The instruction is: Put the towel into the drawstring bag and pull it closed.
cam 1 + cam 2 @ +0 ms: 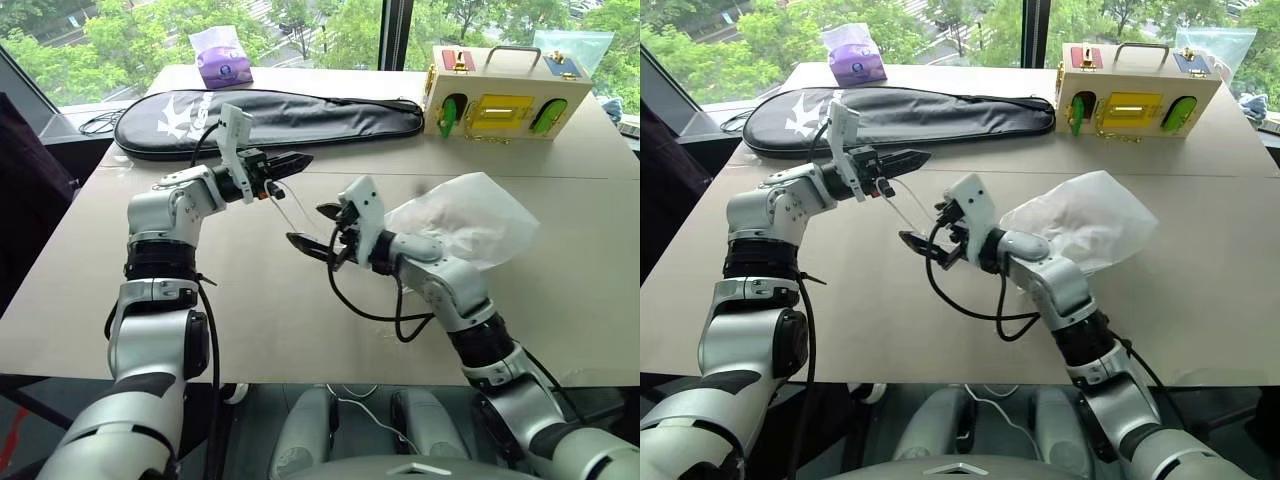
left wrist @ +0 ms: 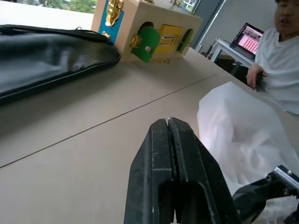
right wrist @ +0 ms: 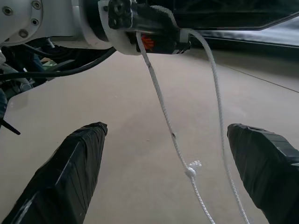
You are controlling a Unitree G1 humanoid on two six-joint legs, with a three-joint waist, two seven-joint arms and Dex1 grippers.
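Left pincer point(image 1: 296, 160) level, clamped on cord point(image 3: 164, 109); right pincer point(image 1: 318, 229) apart beside it.

One white drawstring bag point(image 1: 468, 218). One long black case point(image 1: 270, 117). One wooden box point(image 1: 505, 92) with locks. One purple pack point(image 1: 223, 60), upper left. Two cord strands point(image 3: 187, 140). Two robot hands.

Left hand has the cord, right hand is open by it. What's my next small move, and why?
Probably close the right hand on the cord. Its fingers stand wide apart with the knotted strands hanging between them, while the left hand is shut and holds the cord up from the drawstring bag.
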